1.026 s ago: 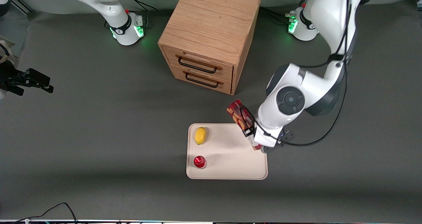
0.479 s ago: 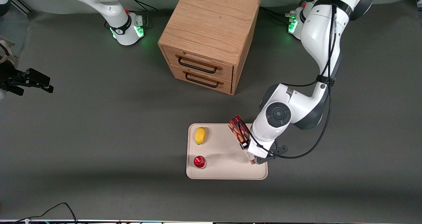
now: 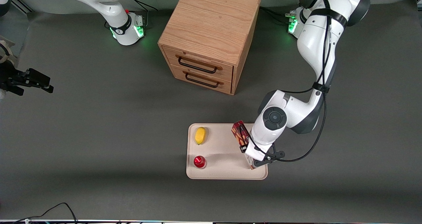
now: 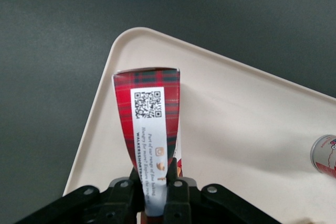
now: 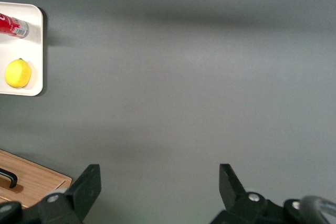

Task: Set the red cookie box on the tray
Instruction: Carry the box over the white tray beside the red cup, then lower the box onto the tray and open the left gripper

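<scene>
red cookie box (image 4: pixel 149 129) lowered onto tray (image 4: pixel 252 114), claw (image 4: pixel 156 188) clamped

Red cookie box (image 4: pixel 152 129): printed cardboard, slight sheen, white paper label with QR code on narrow side. Gripper (image 4: pixel 155 195), clamped on box over tray: matt black plastic fingers (image 4: pixel 128 195) with small metal screws. Tray (image 3: pixel 217 171): smooth cream plastic, matt. Worktop (image 3: pixel 99 125): dark grey covering, matt, faint texture. Drawer cabinet (image 3: pixel 207 36): light oak-grain wood, satin finish; handles of dark metal. Left arm (image 3: pixel 316 46): glossy white plastic shell, dark grey joints. Lemon (image 3: pixel 200 135): dull yellow skin. Red can (image 4: pixel 325 153): shiny metal rim.
</scene>
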You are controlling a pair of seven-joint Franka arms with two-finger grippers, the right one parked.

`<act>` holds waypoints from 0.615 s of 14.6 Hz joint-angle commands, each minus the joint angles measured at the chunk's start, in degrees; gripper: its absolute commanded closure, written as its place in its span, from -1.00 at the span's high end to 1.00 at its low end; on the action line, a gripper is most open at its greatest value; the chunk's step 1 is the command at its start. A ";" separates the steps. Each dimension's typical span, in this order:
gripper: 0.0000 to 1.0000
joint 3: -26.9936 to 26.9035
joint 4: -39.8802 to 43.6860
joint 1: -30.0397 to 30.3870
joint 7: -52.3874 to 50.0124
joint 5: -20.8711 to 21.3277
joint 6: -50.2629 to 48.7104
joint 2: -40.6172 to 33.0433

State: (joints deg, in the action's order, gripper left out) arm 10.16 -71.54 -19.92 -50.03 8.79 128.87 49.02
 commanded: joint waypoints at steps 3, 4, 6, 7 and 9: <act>-0.74 -0.49 -0.09 -0.29 0.99 1.14 4.10 1.25; -0.64 -0.58 -0.18 -0.29 0.99 1.41 4.54 1.43; -0.10 -0.67 -0.18 -0.21 0.99 1.67 4.55 1.87; 0.33 -0.93 -0.18 -0.12 0.99 1.67 4.55 1.96; 1.00 -0.84 -0.09 -0.12 0.99 1.50 4.55 1.87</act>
State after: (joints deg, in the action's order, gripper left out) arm 9.75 -71.68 -19.87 -49.34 9.47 132.87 50.89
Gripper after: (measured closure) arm 0.626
